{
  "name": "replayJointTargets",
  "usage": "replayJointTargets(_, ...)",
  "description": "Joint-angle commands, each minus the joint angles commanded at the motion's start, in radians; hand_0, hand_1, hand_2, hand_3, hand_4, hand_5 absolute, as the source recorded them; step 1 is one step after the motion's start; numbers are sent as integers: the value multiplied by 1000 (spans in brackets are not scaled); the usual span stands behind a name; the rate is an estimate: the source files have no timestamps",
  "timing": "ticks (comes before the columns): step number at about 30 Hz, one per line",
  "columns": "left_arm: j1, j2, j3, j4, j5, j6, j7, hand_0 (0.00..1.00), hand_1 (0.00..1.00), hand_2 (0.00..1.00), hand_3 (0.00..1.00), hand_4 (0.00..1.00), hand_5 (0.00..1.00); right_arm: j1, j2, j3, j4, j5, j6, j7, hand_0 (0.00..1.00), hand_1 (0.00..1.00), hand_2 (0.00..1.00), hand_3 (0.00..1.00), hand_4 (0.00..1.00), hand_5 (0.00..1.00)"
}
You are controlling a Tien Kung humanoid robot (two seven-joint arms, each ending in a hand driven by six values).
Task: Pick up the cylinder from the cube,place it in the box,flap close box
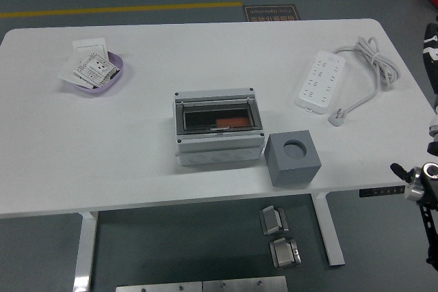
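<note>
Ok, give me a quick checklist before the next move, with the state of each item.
1. Cylinder out of the grey cube: ok, its round hole looks empty.
2. Something orange inside the box: ok, seen through the tinted flap; shape cannot tell.
3. Flap closed: looks down, latch cannot tell.
4. Right hand clear of the table: ok, off its right edge.
5. Power strip clear of the box: ok.

Only the right arm [426, 176] shows, just a sliver of it at the picture's right edge, from near the top to low beside the table's near corner. Black links and a metal joint are visible; the hand itself can't be made out. No left arm anywhere.
</note>
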Motion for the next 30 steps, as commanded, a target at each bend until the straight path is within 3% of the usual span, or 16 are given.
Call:
replayJointTargets(7, 11, 15, -8, 0, 7, -11, 7, 632, 628, 483, 617, 665, 317, -12, 6, -3, -18, 38, 5, 16, 725, 634, 658, 655, 714, 525)
replayJointTargets(13, 2, 7, -41, 0, 33, -21, 25, 632, 628, 486, 616, 664, 316, -16, 20, -23, -28, 96, 16, 42, 723, 634, 656, 653, 703, 515)
replayJointTargets(22, -5, 5, -139, 0, 102, -30, 95, 631, 629, 489, 619, 663, 312, -30, 31, -41, -41, 103, 19, 43, 723, 637, 657, 657, 694, 485)
replayJointTargets(30, -9, 9, -153, 0, 111, -40, 110, 630, 626, 489, 618, 662, 307, -33, 32, -34, -30, 82, 17, 30, 719, 638, 661, 662, 693, 456)
